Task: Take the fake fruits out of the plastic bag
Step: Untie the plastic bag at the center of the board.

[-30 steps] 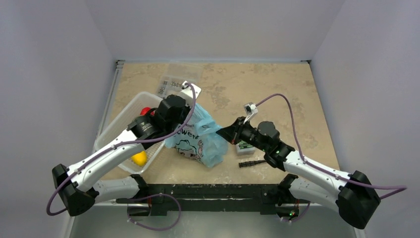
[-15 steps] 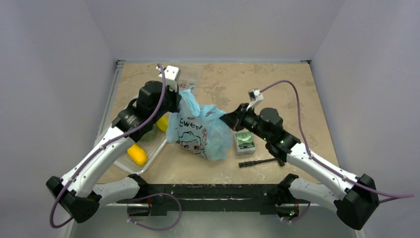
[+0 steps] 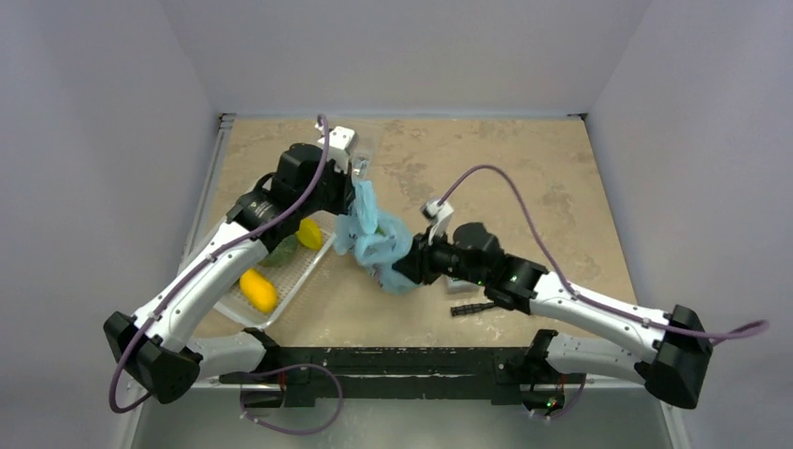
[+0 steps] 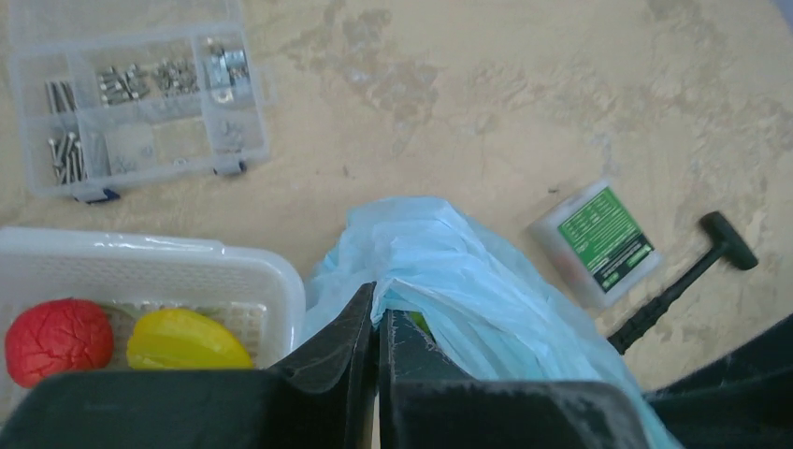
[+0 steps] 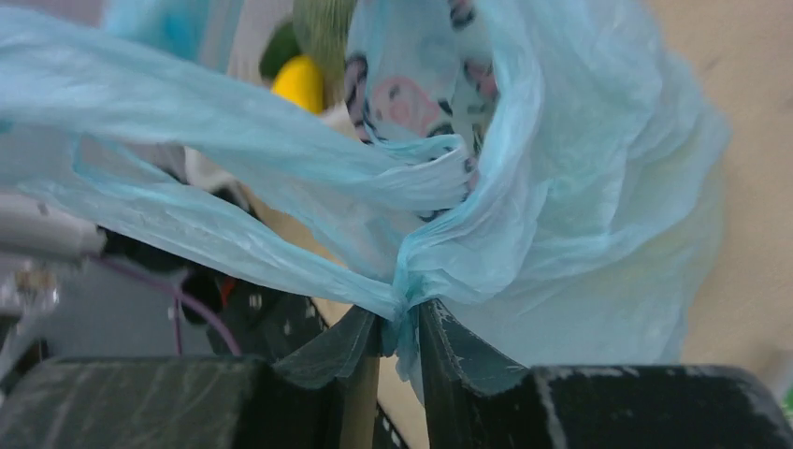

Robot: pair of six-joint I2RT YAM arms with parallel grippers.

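Top external view, and the bag (image 3: 372,238) is strung up between both arms, just right of the basket (image 3: 297,278). The left gripper (image 3: 358,178) has it from above, off the basket's far right corner. On the left wrist camera the jaws are pressed tight together on a fold of blue film. The right gripper (image 3: 400,269) is down low, on the side of the bag away from the basket. Its wrist camera shows both fingers pinching a bunched twist of plastic, with the cartoon print just above. So both are clamped on the bag, which hangs crumpled and stretched between them.

Fruits are in the basket: a long yellow fruit (image 3: 258,290) at the near end, a green fruit (image 3: 283,250) mid-way, and a round yellow fruit (image 3: 309,233) further back. The left wrist camera adds a red fruit (image 4: 58,339). What is inside the bag, I can't tell.

Beyond the basket's far side lies a clear parts box (image 4: 140,94). Past the bag from the basket sit a green-labelled case (image 4: 598,241) and a black tool (image 4: 683,281).
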